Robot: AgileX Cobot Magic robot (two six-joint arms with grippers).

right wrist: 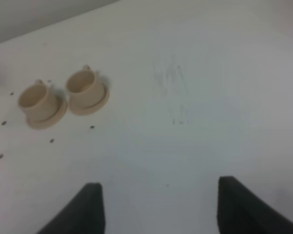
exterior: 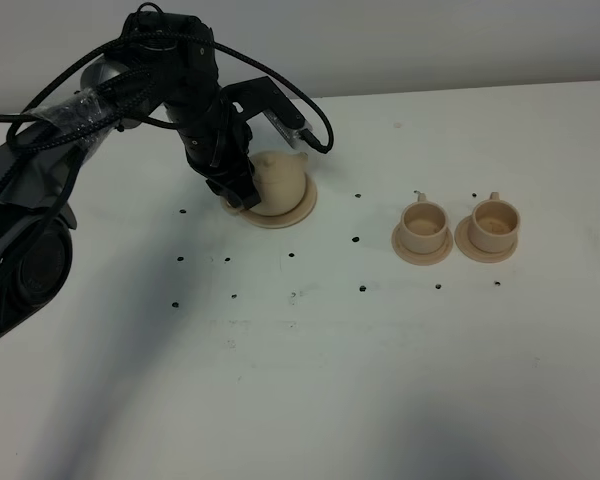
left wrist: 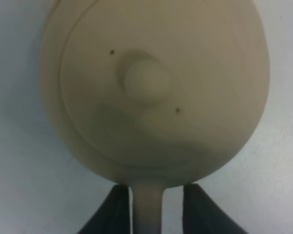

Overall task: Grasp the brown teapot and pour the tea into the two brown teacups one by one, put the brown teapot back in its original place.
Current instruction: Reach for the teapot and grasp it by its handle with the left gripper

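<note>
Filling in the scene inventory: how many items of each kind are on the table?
Teapot: 1
Teacups: 2
Small saucers: 2
Wide saucer: 1
Total: 6

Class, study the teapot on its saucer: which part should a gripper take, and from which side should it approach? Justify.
Grip the loop handle of the brown teapot, coming from the left of the high view. The body is round and wide; the handle is a thin bar sticking out, which the left gripper straddles.
</note>
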